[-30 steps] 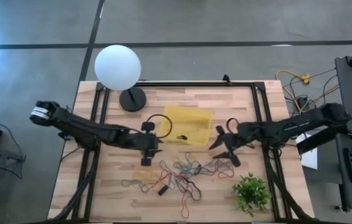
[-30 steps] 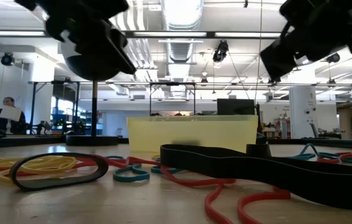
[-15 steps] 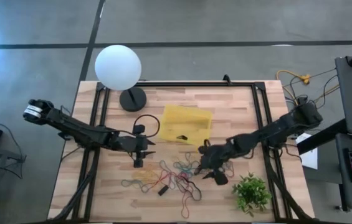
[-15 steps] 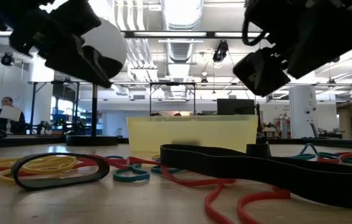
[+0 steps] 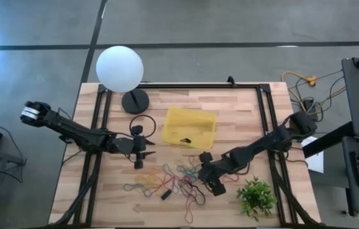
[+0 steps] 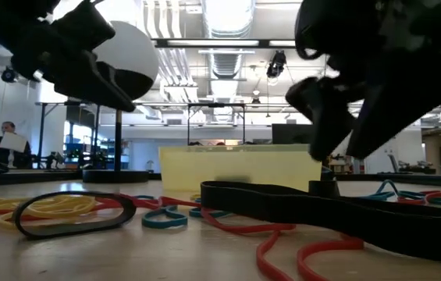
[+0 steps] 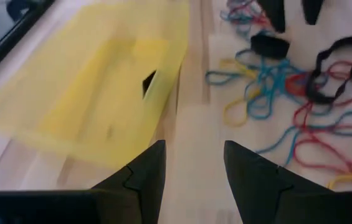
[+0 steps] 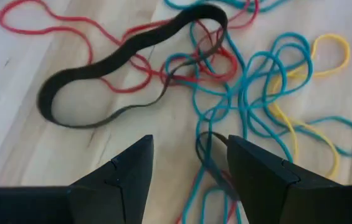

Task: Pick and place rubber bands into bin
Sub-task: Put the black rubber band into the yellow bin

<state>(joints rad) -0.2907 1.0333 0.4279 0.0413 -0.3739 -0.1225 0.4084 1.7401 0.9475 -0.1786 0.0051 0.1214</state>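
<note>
Right gripper [image 5: 208,174] down low over the tangle of rubber bands [image 5: 179,179] near the front of the table [image 5: 243,114], fingers [image 8: 132,180] spread apart, nothing between them. Straight ahead of those fingers: a wide black band [image 8: 126,62] lying flat across red loops, with blue and yellow loops knotted together just beside it. One thin dark strand running in between the fingertips, not pinched.

Left gripper [image 5: 138,151] hanging over bare wood just left of the bin [image 5: 190,126], fingers [image 7: 144,180] parted too, empty. Bin [image 7: 95,93] close ahead of it, translucent yellow, one small dark piece [image 7: 148,81] lying inside, otherwise nothing to make out in there. A black loop [image 5: 151,125] of cable on the gripper itself, moving along with it.

Pile spread across the front centre of the table, red, blue, yellow and black all mixed, well short of the bin wall. From table height, a fat black band [image 6: 321,215] sprawled in front, yellow bin [image 6: 240,168] upright behind it. Small plant [image 5: 256,196] at the front right corner, just beside the right arm.
</note>
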